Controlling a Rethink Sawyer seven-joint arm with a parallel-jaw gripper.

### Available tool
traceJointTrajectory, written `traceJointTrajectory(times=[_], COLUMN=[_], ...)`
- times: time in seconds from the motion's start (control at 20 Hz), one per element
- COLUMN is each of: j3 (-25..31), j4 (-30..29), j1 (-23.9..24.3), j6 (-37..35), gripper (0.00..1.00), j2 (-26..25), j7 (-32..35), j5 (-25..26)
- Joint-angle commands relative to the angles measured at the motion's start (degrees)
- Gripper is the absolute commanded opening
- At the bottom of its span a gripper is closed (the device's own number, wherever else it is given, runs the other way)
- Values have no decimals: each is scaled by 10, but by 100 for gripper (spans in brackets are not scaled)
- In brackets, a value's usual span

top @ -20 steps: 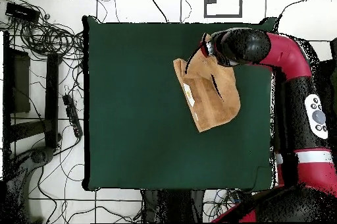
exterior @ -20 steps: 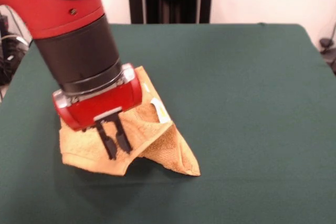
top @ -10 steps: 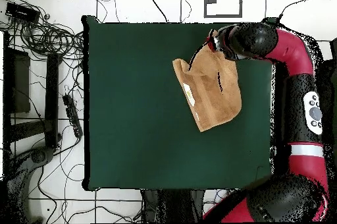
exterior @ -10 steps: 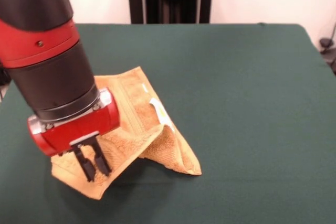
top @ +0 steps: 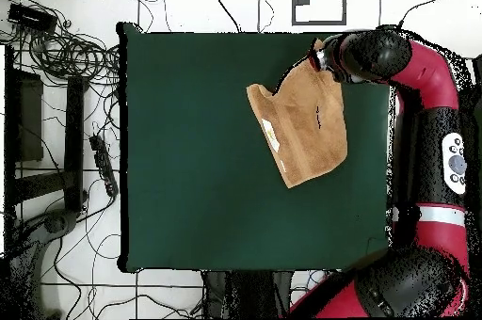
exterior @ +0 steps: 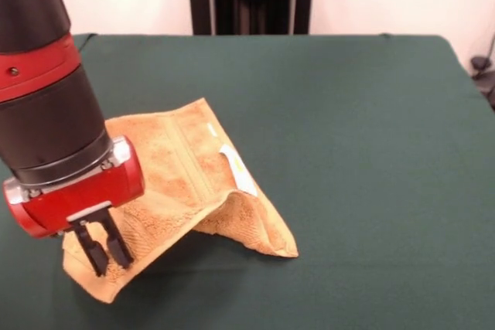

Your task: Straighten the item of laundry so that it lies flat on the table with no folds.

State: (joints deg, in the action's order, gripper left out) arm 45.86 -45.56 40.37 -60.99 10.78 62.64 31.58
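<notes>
A: Where is the pincer?

B: Low over the table, its two dark fingers close together and pinching a corner of the towel. That corner is stretched out and looks slightly raised, with shadow beneath it.

A: And the rest of the towel?

B: It trails away from the pincer across the green cloth. A fold runs along its middle, and the far point beyond the fold lies flat on the table. A white tag sits on the upper surface, past the woven band, well apart from the fingers.

A: What can't you make out?

B: Whatever lies under the raised fold is in shadow. In the front view the arm is cut off by the top and left edges. From overhead, the pincer's head covers its fingers, so the grip itself shows only from the front, and the towel corner disappears under it.
</notes>
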Motion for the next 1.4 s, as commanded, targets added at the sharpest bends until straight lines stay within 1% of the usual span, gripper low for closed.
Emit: traceJointTrajectory(times=[0.05, 0.25, 0.3, 0.4, 0.65, 1.05, 1.15, 1.2, 1.3, 1.4], j3=[-13, -15, -16, -15, -21, -15, -15, -15, -16, -13], j4=[-27, -26, -25, -26, -18, -42, -46, -53, -98, -171], j1=[-10, -12, -12, -12, -19, -5, -4, -3, 6, 19], j6=[-26, -27, -28, -22, -35, -9, -12, -13, -1, 18], gripper=[0, 0, 100, 100, 100, 100, 100, 100, 100, 100], j2=[15, 16, 16, 17, 18, 23, 22, 27, 58, 115], j7=[-158, -155, -154, -150, -146, -139, -134, -129, -106, -71], j5=[19, 23, 24, 23, 30, 21, 18, 14, 5, -9])
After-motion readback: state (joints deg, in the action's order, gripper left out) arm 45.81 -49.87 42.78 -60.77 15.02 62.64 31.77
